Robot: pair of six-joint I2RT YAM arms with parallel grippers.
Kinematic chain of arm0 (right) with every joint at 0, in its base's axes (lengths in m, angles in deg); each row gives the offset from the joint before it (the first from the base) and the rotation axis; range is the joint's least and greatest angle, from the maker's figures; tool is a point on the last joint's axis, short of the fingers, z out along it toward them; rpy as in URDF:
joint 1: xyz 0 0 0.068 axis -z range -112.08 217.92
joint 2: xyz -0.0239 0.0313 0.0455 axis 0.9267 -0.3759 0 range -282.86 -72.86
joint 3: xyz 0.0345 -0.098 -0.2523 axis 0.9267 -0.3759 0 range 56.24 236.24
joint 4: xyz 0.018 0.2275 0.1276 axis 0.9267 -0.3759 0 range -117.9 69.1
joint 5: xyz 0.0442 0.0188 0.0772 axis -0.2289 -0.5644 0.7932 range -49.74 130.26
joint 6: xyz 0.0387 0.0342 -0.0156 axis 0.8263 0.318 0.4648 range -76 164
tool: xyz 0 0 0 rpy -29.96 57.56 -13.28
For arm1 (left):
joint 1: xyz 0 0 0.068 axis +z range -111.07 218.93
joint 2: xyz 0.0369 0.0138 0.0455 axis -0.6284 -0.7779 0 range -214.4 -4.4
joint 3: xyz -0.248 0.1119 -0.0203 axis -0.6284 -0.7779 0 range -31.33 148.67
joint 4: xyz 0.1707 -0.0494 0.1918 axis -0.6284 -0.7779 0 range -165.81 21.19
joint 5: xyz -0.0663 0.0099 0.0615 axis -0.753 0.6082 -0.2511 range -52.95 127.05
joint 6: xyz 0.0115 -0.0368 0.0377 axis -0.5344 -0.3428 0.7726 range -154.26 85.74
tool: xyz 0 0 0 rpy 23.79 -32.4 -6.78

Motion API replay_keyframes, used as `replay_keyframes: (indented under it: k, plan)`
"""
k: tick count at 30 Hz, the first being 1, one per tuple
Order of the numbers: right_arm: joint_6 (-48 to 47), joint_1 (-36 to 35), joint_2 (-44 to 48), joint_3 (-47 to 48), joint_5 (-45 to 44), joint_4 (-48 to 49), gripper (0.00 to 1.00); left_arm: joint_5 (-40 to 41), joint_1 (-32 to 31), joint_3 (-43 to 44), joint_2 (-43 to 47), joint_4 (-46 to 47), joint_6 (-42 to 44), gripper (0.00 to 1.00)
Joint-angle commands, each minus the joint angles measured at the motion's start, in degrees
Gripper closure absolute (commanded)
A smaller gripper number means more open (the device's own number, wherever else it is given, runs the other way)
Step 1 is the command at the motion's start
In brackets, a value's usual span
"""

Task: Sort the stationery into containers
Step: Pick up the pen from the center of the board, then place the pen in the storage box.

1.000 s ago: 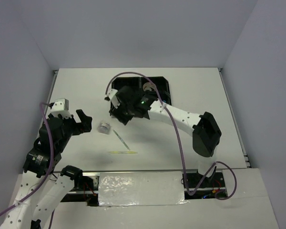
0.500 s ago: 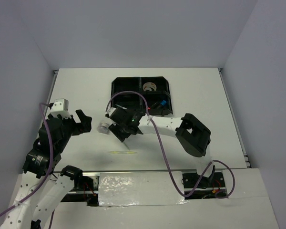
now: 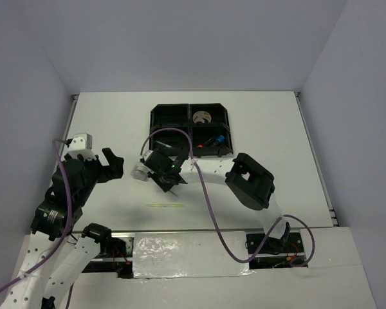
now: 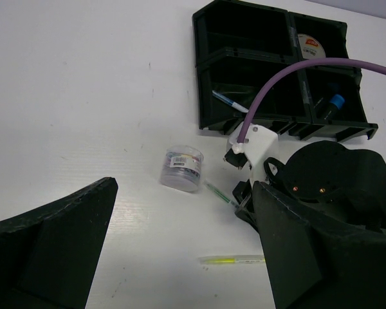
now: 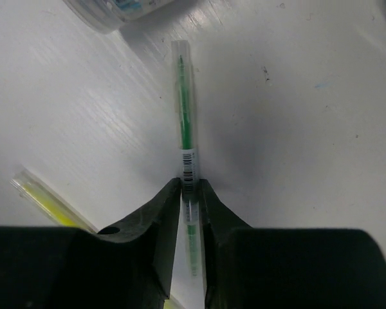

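Right claw point(image 5: 190, 188) narrow, pinched on a green pen point(image 5: 183, 103) lying flat on the worktop point(image 3: 264, 122) just near of the tray point(image 3: 170, 116); clear plastic tub beside it; yellow stick point(image 3: 166, 205) nearer still; left claw point(image 3: 114, 163) spread wide, well left of the tray.

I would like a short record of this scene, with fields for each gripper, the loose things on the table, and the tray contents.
Right gripper: shut on green pen, which lies on the table
Left gripper: open, holding nothing
Loose on table: round clear plastic tub, yellow stick
Tray: tape roll far right; blue-capped marker near right; thin pen near left
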Motion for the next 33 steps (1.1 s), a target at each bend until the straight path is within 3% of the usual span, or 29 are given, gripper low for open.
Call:
replay_keyframes:
  k: [1, 4, 7, 11, 17, 20, 24, 26, 33]
  plan:
    - [0.1, -0.5, -1.2, 1.5, -0.6, -0.9, 0.77, 0.1, -0.2, 0.2, 0.7, 2.0, 0.9, 0.01]
    - [-1.3, -0.4, 0.0, 0.3, -1.2, -1.2, 0.95, 0.1, -0.2, 0.2, 0.9, 2.0, 0.9, 0.01]
    - [-3.3, -0.5, 1.6, -0.5, -0.4, -1.6, 1.00, 0.1, -0.2, 0.2, 0.9, 2.0, 0.9, 0.01]
    - [-8.5, -0.5, 9.1, -2.1, 0.6, -1.9, 1.00, -0.1, -0.2, 0.1, 0.7, 2.1, 0.9, 0.01]
    - [-26.8, -0.2, 15.2, -0.7, 0.7, -5.5, 1.00, -0.2, -0.2, 0.1, 0.2, 2.1, 1.1, 0.01]
    - [-32.8, 3.7, 12.8, 3.8, -2.8, -7.2, 1.00, -0.2, -0.2, 0.1, 0.0, 2.1, 1.0, 0.01]
    - [-37.5, 12.9, 5.4, 19.4, 1.8, -13.0, 1.00, -0.3, -0.2, 0.1, -0.2, 2.2, 1.1, 0.01]
    - [-38.1, 14.7, 2.1, 27.5, 3.9, -15.4, 1.00, -0.4, -0.2, 0.2, -0.6, 2.2, 1.2, 0.01]
    - [-39.2, 16.3, -7.8, 39.4, 2.9, -17.3, 0.93, -0.6, -0.2, 0.2, -0.5, 2.3, 1.2, 0.01]
